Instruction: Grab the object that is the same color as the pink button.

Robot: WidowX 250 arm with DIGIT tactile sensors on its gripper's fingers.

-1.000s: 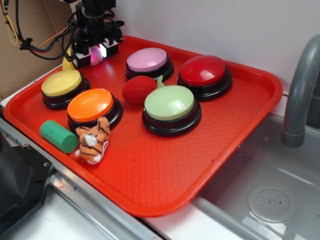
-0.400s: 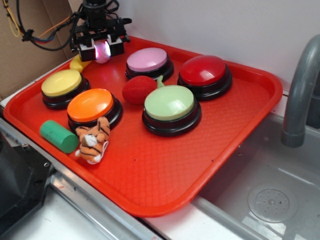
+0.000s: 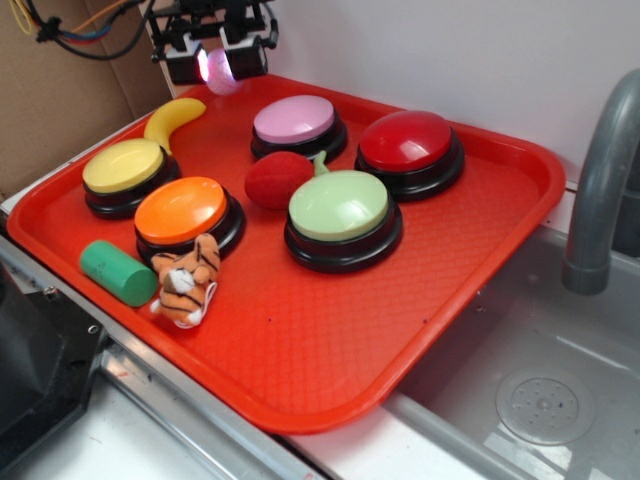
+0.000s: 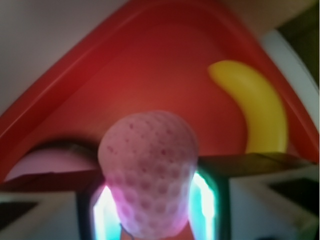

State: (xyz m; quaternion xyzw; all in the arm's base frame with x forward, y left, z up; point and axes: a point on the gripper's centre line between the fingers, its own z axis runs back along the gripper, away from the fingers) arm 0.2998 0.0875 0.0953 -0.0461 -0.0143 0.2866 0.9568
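My pincer is closed on the pink ball, held clear above the far left corner of the red tray. Up close the ball is pale pink with a dimpled skin, rounded at the top, squeezed between my two lit pads; the view is blurred, so finer detail is lost.

The pink button, a mauve dome on a black base, sits at about 4 o'clock from the ball, near the tray's back rim. A yellow banana lies below me at 7 o'clock, just beside the yellow button.

The tray's raised rim runs close behind me, with the white wall right past it. The widest bare stretch of tray is the near right part, at 5 o'clock from the green button. Beyond the right rim a sink drops away.

No writing or label can be read.
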